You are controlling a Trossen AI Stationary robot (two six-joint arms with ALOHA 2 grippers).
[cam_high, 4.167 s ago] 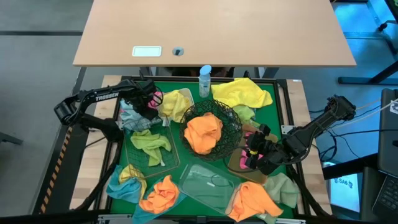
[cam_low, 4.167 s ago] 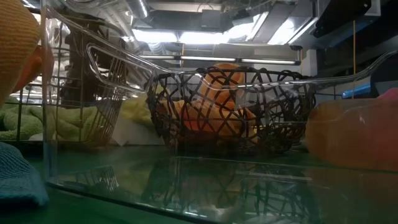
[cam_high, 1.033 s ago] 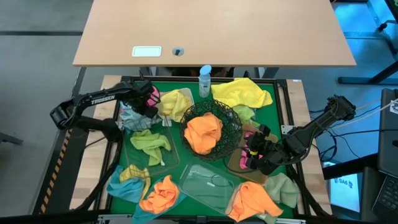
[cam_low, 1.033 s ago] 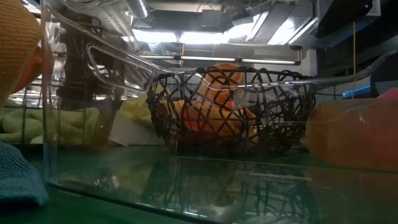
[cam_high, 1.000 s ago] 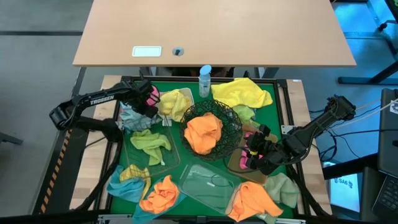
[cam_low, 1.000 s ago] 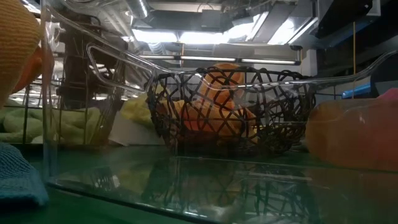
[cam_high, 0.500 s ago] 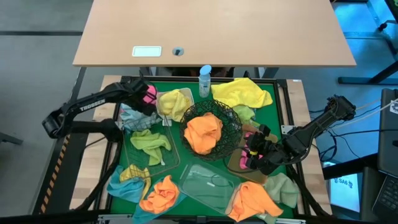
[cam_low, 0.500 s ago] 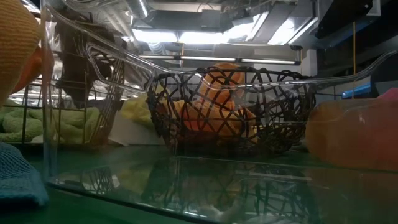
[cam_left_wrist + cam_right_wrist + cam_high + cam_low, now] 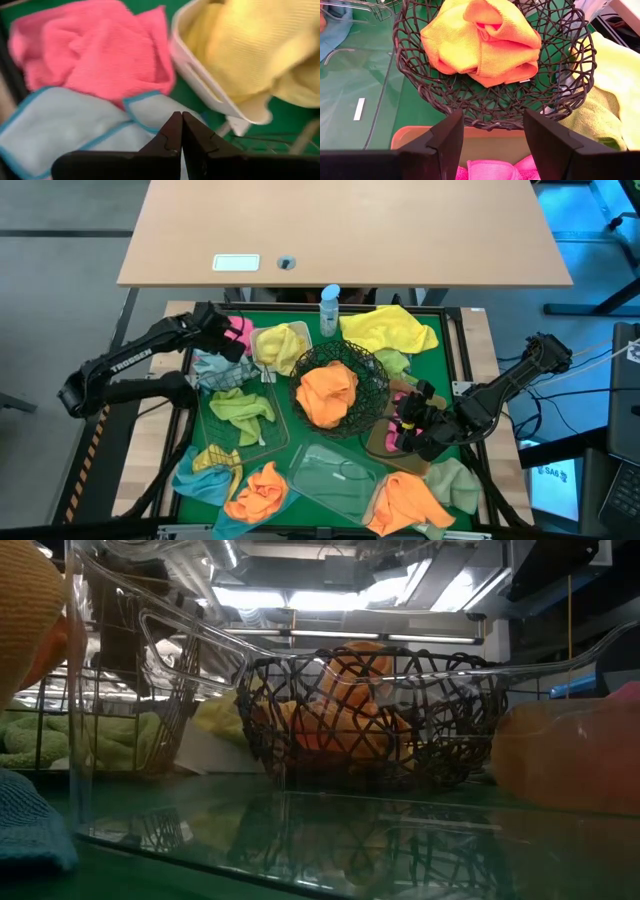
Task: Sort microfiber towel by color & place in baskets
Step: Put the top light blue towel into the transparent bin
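Note:
My left gripper (image 9: 231,345) (image 9: 181,125) hangs shut and empty at the far left, above a pink towel (image 9: 95,50) and a light blue towel (image 9: 60,135) that lie flat on the green mat. Beside them stands the white tub (image 9: 200,75), holding a yellow towel (image 9: 280,345). My right gripper (image 9: 410,425) (image 9: 492,145) hovers open over the tan tray (image 9: 485,140), which holds a pink towel (image 9: 495,170). Just ahead of it, the black wire bowl (image 9: 340,390) holds an orange towel (image 9: 480,40).
The wire basket (image 9: 240,415) holds pale green towels, and the clear tray (image 9: 335,475) lies at the near middle. Loose towels: yellow (image 9: 390,328) at the far edge; orange (image 9: 258,492) (image 9: 405,498), blue (image 9: 195,480) and green (image 9: 455,480) along the near edge. A spray bottle (image 9: 330,308) stands at the far edge.
My left gripper has risen and drawn back toward the table's far left corner, tipping less steeply; it stays shut and carries nothing. The pink and light blue towels lie where they were.

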